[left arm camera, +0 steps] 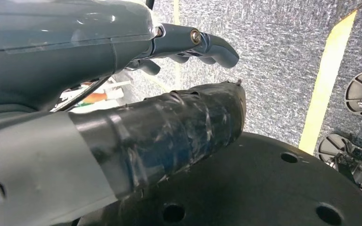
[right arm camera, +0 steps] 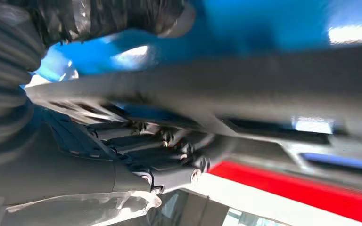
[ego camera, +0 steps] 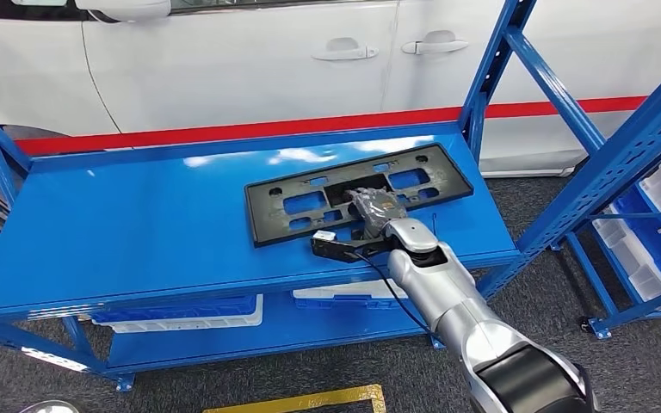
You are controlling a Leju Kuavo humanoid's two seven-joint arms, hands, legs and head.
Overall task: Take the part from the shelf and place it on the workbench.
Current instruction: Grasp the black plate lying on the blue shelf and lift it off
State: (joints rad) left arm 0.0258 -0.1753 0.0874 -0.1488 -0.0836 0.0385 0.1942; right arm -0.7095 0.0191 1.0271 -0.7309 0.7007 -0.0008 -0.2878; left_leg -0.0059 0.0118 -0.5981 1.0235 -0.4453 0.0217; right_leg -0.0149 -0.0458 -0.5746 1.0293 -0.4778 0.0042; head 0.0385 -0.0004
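The part [ego camera: 268,211] is a flat black plastic frame with rectangular cut-outs. It lies on the top board of the blue shelf [ego camera: 138,224], right of centre. My right hand [ego camera: 375,209] reaches over the part's near long edge at its middle. In the right wrist view the thumb [right arm camera: 99,19] is still clear of the part, with blue board showing between them, so the hand does not grip it yet. My left hand [left arm camera: 122,94] hangs over the grey floor, fingers loosely apart, holding nothing.
A white car [ego camera: 250,60] with a red stripe stands close behind the shelf. A slanted blue upright [ego camera: 602,163] rises at the right, with white bins [ego camera: 654,232] beyond it. More bins [ego camera: 181,314] sit on the lower board. Yellow floor lines [ego camera: 310,400] mark the carpet.
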